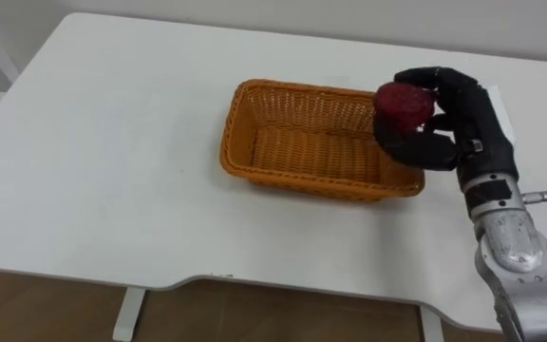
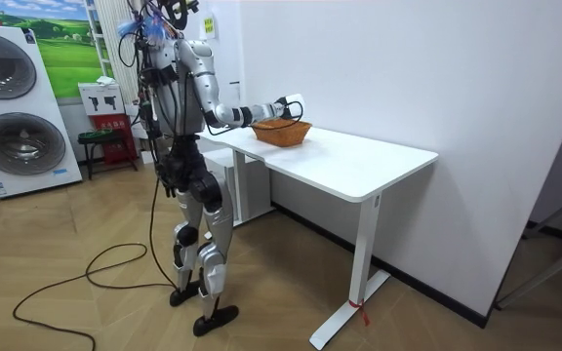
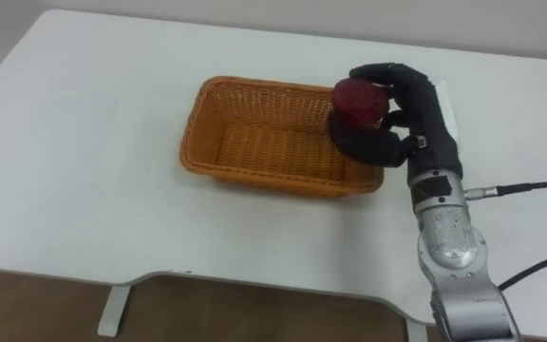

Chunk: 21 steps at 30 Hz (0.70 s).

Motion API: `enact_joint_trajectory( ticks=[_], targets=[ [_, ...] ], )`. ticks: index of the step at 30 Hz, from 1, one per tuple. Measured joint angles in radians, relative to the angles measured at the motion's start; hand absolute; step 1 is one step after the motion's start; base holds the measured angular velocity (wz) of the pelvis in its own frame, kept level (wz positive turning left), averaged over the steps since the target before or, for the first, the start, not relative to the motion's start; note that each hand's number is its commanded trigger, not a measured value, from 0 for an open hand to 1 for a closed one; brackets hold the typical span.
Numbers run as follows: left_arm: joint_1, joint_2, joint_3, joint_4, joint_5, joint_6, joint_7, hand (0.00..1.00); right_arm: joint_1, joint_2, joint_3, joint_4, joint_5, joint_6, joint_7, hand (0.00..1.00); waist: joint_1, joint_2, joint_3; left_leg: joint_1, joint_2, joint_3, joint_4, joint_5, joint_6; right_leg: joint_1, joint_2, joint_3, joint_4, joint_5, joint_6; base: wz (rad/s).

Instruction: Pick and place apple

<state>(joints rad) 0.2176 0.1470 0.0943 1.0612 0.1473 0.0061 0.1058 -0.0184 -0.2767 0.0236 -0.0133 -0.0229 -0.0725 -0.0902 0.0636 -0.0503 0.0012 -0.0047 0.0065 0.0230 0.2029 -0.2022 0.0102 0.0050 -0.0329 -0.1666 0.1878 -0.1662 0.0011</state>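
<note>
A dark red apple [image 1: 405, 103] [image 3: 358, 99] is held in my right hand [image 1: 449, 119] [image 3: 402, 119], whose black fingers curl round it. The hand holds the apple above the right end of an orange wicker basket [image 1: 254, 142] [image 3: 212, 138], over its right rim. The basket lies empty on the white table [image 1: 112, 152]. In the room view I stand at the table's end with my right arm [image 2: 237, 115] stretched out to the basket [image 2: 283, 132].
The table's front edge [image 1: 207, 280] runs close below the basket, with wooden floor under it. A wall stands behind the table [image 2: 359, 166]. Washing machines [image 2: 13, 107] stand at the room view's left.
</note>
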Motion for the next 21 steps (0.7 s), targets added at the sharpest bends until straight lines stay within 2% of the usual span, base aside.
enact_joint_trajectory(
  ticks=[14,21],
  targets=[
    [-0.008,-0.015,0.000,0.000,-0.001,-0.005,0.000,0.00,0.000,0.000,0.000,0.000,-0.027,0.000,0.042,0.00,0.003,0.012,0.0035,0.001,0.000,0.000,-0.001,0.000,0.000,0.005,0.000,-0.001,-0.001,0.000,0.000,0.00],
    [-0.008,-0.015,0.000,0.000,-0.004,-0.005,-0.001,0.00,0.000,0.000,0.000,0.000,-0.048,0.000,0.046,0.00,0.003,0.016,0.0022,0.003,0.000,0.000,-0.005,0.000,0.000,0.005,0.000,-0.001,-0.002,0.000,0.000,0.00]
  ],
)
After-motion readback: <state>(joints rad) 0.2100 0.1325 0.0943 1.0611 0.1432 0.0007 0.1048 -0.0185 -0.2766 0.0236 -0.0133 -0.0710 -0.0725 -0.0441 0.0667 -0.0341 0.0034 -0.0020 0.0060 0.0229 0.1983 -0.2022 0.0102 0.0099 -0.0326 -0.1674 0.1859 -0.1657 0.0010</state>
